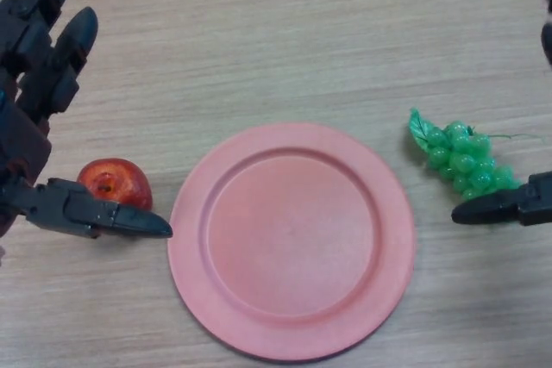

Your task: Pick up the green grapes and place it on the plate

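A bunch of green grapes [461, 159] with a leaf lies on the wooden table, right of a pink plate [291, 333]. The plate is bare. My right hand [517, 205] shows at the right edge; its thumb lies just in front of the grapes, and its finger tips show at the upper right edge beyond them. The fingers are straight and hold nothing. My left hand [39, 84] is at the left edge, open, with fingers pointing away and the thumb stretched out in front of a red apple [114, 183].
The red apple sits left of the plate, between my left hand's thumb and fingers, not gripped. The wooden table [285, 32] stretches beyond the plate.
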